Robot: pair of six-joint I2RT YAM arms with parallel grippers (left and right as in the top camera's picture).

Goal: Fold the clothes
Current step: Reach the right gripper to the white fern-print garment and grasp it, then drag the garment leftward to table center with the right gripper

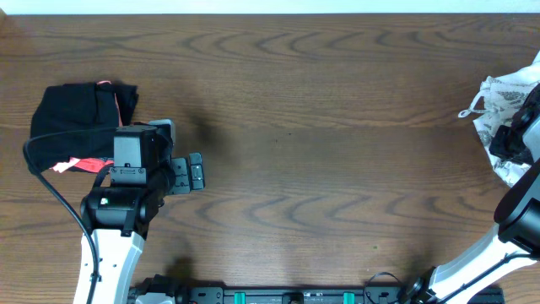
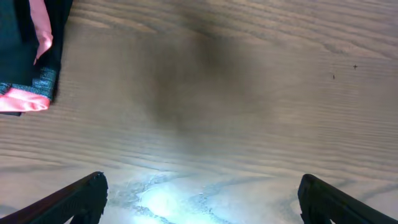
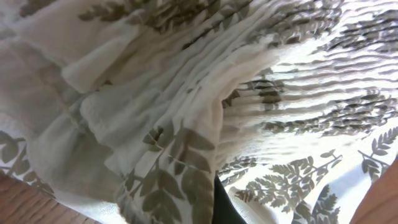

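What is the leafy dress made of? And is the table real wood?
The dress looks like thin, soft woven cloth, maybe cotton: it bunches in fine pleats and wrinkles, matte, with printed fern leaves. The table shows dark brown wood grain with a slight sheen; real wood or printed laminate cannot be told.

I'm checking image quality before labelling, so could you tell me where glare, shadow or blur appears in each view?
Overhead: sharp, soft shadows on the table by the left gripper and near the bottom edge; left wrist: white glare by the open left gripper, dark shadow patch above it; right wrist: the dress nearly fills the frame, slightly soft.
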